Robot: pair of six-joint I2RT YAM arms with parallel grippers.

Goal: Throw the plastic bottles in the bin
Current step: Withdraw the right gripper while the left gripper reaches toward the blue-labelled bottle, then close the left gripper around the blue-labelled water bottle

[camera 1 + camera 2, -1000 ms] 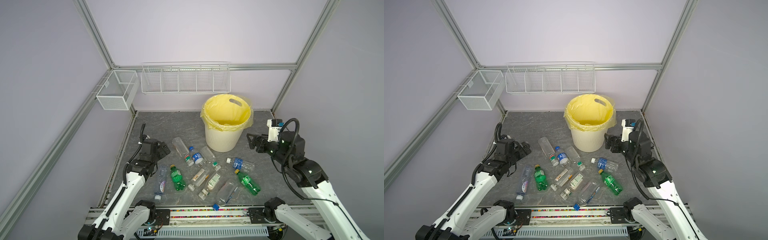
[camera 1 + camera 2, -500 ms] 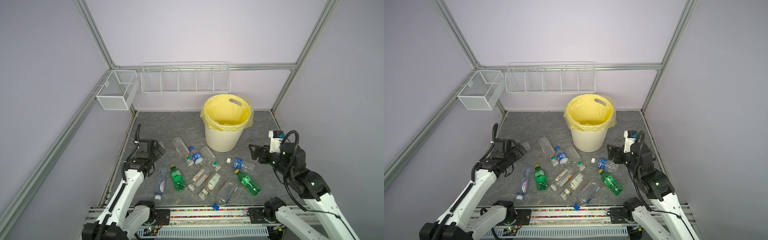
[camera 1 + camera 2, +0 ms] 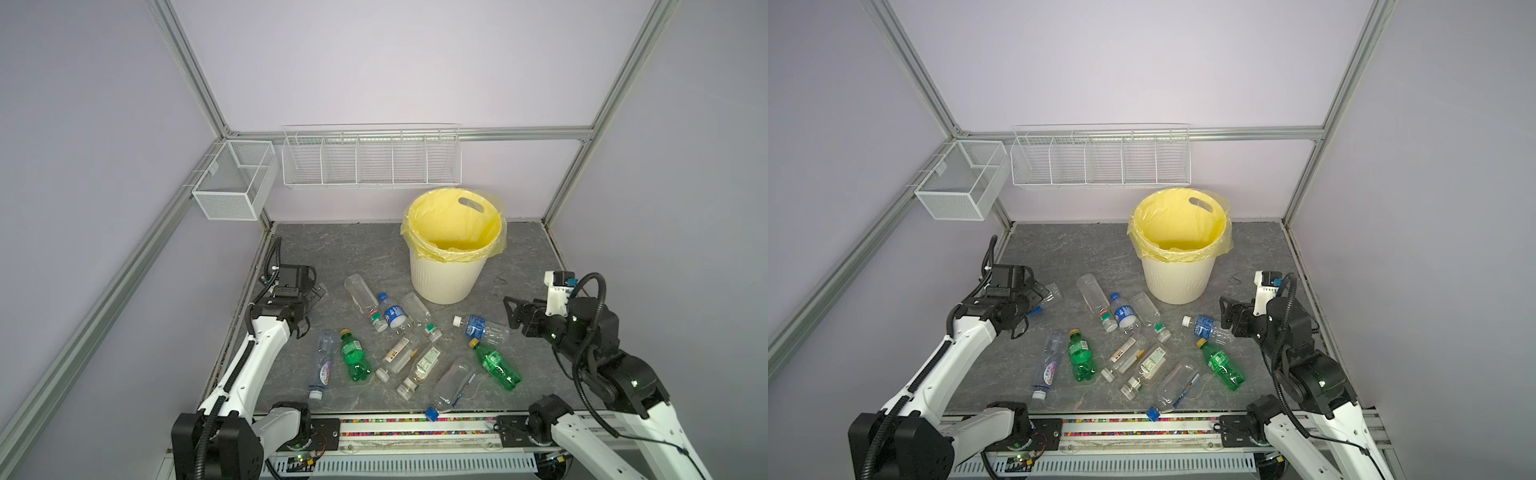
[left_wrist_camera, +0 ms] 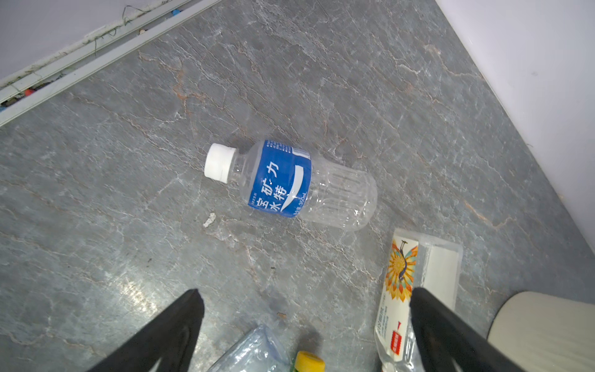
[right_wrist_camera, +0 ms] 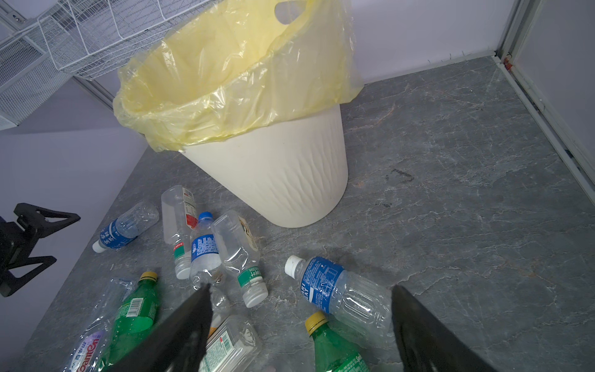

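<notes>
Top views show the bin [image 3: 451, 276] looking empty, with the bottles [image 3: 354, 360] lying scattered on the table [image 3: 519, 257] before it. The left end effector [image 4: 304, 291] and right end effector [image 5: 301, 288] stand open and empty; all throwing remains.

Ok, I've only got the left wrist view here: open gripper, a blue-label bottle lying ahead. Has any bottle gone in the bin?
Observer: No bottle shows inside the bin; both top views show only its yellow liner.
Operator: Right arm?
Observer: The right gripper is open, beside another blue-label bottle lying flat.
Operator: Any green ones?
Observer: Two green bottles, both lying flat.
</notes>
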